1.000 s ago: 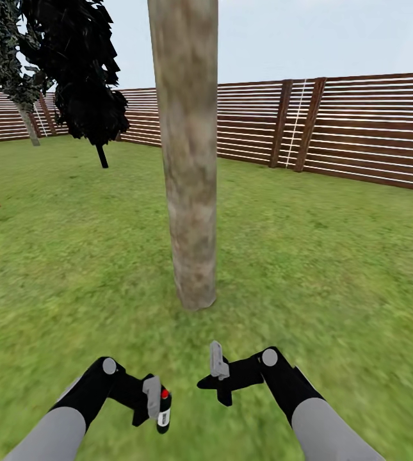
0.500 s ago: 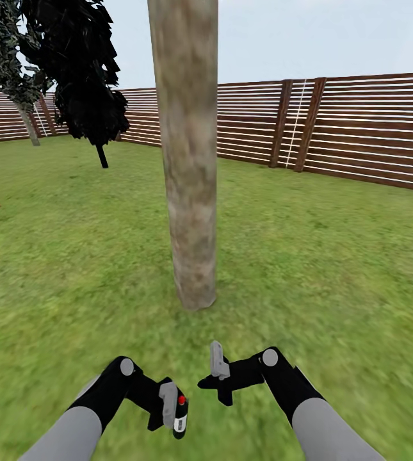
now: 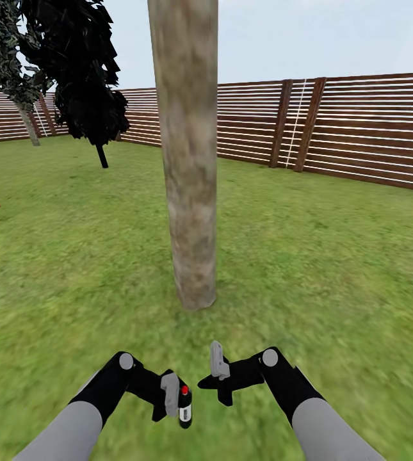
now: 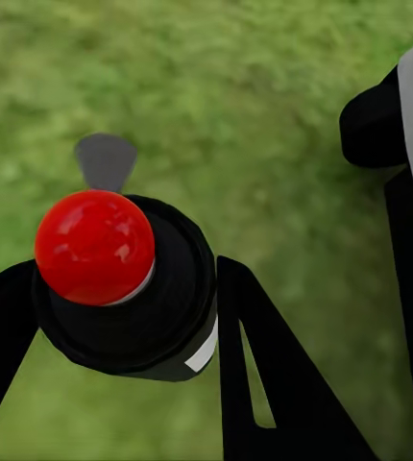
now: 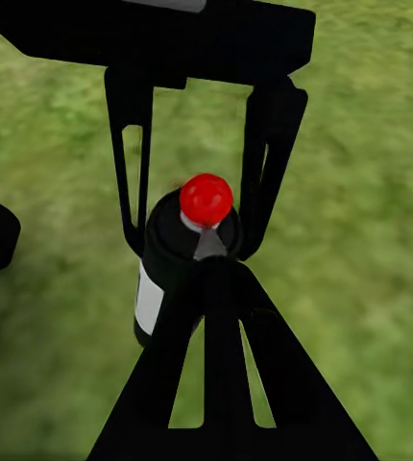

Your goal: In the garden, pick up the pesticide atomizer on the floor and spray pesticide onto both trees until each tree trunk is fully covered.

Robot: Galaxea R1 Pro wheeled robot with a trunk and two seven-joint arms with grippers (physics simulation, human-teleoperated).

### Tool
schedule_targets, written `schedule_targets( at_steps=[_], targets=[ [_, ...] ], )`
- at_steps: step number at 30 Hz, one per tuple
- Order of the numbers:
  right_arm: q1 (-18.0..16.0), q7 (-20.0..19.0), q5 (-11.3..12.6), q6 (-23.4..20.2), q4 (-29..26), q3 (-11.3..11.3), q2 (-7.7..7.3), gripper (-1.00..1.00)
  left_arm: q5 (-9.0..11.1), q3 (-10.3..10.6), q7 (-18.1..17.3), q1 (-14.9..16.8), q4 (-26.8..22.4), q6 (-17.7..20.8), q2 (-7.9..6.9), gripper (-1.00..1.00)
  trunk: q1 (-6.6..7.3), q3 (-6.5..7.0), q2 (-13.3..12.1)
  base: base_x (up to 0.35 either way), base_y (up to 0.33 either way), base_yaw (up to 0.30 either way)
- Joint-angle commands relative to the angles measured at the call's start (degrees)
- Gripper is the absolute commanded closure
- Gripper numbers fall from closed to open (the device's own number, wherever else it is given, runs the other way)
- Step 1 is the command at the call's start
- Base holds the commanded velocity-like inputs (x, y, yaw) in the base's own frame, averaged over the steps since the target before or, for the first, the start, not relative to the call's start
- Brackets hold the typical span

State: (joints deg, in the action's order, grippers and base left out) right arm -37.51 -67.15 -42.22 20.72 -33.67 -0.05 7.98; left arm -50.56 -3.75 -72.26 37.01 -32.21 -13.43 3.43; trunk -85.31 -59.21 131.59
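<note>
The pesticide atomizer [image 3: 185, 406] (red-capped) is clamped in the left gripper [image 3: 175, 402] and has been carried inward over the lawn [image 3: 334, 269] — toward the right gripper [image 3: 218, 378], which is empty — suggesting alignment before the tree trunk [image 3: 190, 192].

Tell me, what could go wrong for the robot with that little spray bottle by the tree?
1. The atomizer sits between just two thin fingers of the left gripper, above grass. It might slip and drop.
2. The right gripper hangs very near the atomizer. A small move could bump it loose.
3. The atomizer is low and the trunk rises out of the head view. Spray may cover only the bottom part and miss the higher part.
</note>
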Motion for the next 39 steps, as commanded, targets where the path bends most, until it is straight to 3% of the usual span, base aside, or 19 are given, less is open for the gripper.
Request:
schedule_targets(
  at_steps=[1,39],
  targets=[
    [0.0,-0.1,-0.3,0.2,-0.1,0.0,0.02,1.00,-0.5,-0.4,-0.2,0.0,-0.1,-0.6,0.14,1.00,0.01,-0.05,0.0,0.000,0.000,0.000],
    [0.0,0.1,-0.4,0.3,-0.1,0.0,-0.05,1.00,-0.2,-0.5,-0.2,0.0,0.1,-0.5,2.04,1.00,0.01,-0.05,0.0,0.000,0.000,0.000]
  ],
)
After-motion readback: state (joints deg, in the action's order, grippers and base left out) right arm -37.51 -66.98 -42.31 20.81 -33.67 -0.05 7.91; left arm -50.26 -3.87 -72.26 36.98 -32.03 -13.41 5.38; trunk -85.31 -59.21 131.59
